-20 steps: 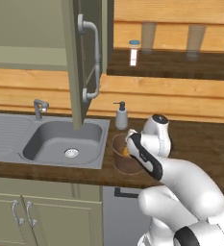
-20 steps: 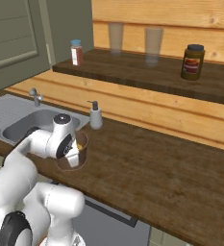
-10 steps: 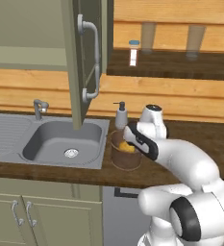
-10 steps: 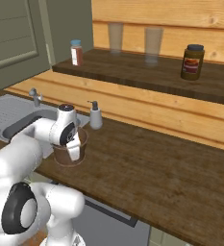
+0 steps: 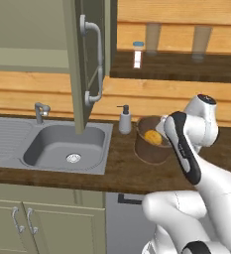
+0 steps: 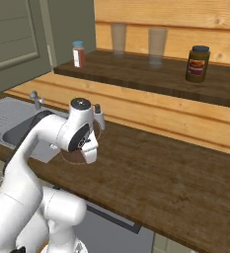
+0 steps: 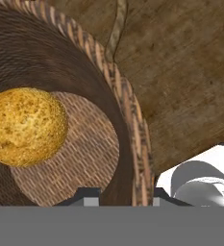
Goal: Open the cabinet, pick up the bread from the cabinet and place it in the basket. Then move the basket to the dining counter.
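Note:
The brown woven basket (image 5: 147,150) is held above the dark wood worktop right of the sink, with the golden bread (image 5: 151,137) lying inside on its bottom (image 7: 24,126). My gripper (image 7: 124,194) reaches down at the basket's right side (image 5: 162,130). One finger is inside and one outside, and the jaws are shut on the basket's rim (image 7: 135,144). The cabinet's sage-green door (image 5: 82,64) hangs open above the sink. Above the worktop runs a dark wall shelf (image 6: 136,74).
A grey sink (image 5: 67,144) with a faucet (image 5: 40,112) lies at the left, and a soap dispenser (image 5: 125,120) stands just left of the basket. On the wall shelf are a shaker (image 6: 78,53), two glasses (image 6: 157,42) and a brown jar (image 6: 197,63).
My hand has lifted the basket by its rim and carried it to the right. The bread stays in the basket.

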